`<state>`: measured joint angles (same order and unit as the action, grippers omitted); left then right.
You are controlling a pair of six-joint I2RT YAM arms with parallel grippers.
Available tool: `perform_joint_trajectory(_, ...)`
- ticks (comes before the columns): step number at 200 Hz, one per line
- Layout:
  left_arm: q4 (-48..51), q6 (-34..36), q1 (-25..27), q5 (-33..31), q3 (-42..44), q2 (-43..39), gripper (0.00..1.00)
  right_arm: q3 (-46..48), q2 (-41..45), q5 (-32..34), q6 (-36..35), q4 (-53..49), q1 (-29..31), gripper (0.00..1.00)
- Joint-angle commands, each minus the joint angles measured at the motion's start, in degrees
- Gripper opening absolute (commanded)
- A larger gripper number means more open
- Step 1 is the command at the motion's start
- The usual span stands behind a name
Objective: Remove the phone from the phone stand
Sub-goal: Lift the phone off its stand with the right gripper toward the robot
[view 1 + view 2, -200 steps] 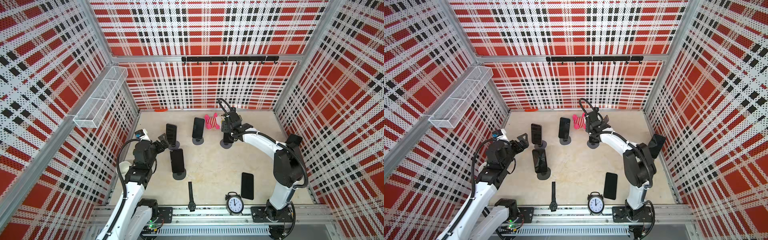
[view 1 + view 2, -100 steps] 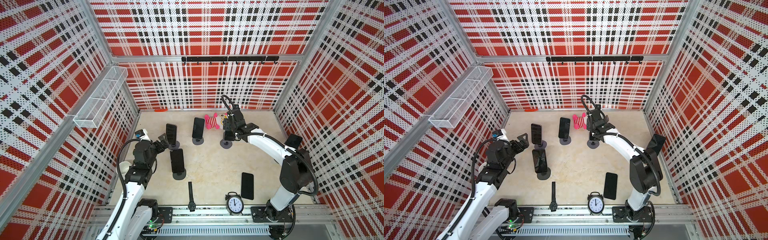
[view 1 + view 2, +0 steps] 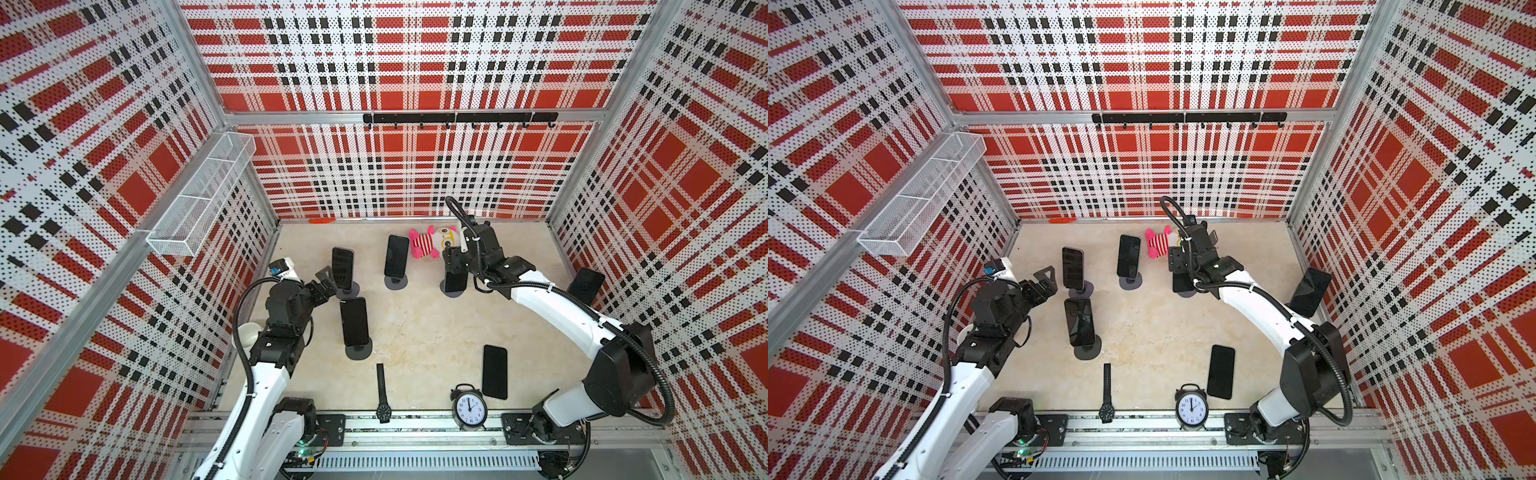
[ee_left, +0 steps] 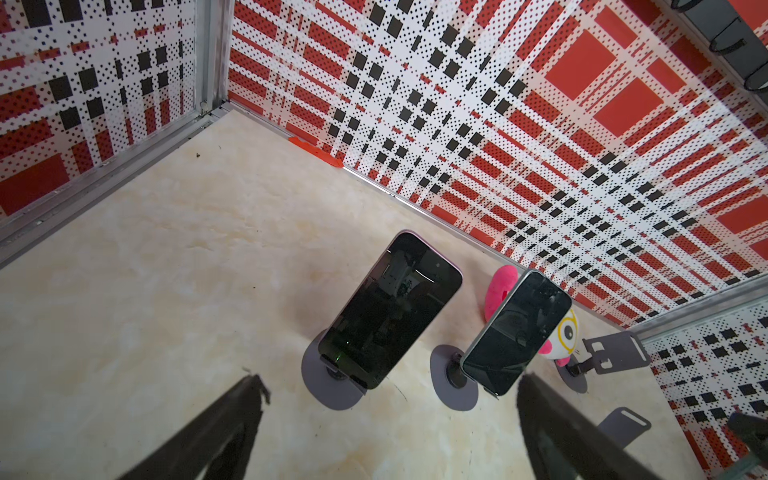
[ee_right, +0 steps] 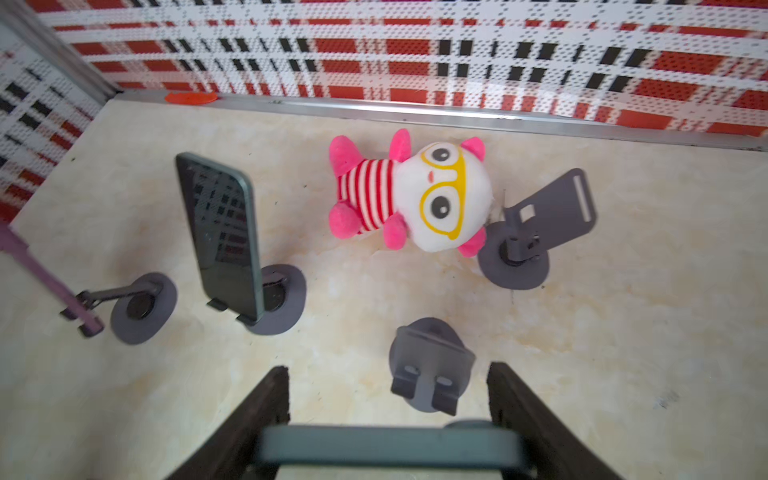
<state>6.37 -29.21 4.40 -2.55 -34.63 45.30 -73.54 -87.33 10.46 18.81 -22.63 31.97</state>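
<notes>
Your right claw (image 5: 386, 386) grips the phone (image 5: 390, 446) by its side edges, holding it just short of the empty stand (image 5: 430, 365) ahead, I think to clear the stand's lip; your left claw (image 4: 388, 382) stands wide open, holding nothing.

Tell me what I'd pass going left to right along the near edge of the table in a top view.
Watch → clock → phone lying flat.

Elbow (image 3: 619, 368) behind right end effector (image 3: 455, 272) swung outward.
</notes>
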Motion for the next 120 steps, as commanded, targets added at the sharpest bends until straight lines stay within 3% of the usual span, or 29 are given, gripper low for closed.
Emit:
perform_joint_trajectory(1,-1.41,0.82,-0.69,0.18,-0.44,0.05,0.98,-0.49,1.61,-3.89,-1.50,-0.63,2.39,0.58)
perform_joint_trajectory(83,-1.37,0.67,-0.80,0.22,-0.30,0.27,0.98,0.58,-4.23,-5.19,0.71,-4.12,12.37,0.57)
perform_joint_trajectory(120,-1.45,0.73,-0.78,0.40,-0.24,0.43,0.98,1.94,-6.32,-6.49,6.30,-5.91,13.11,0.56)
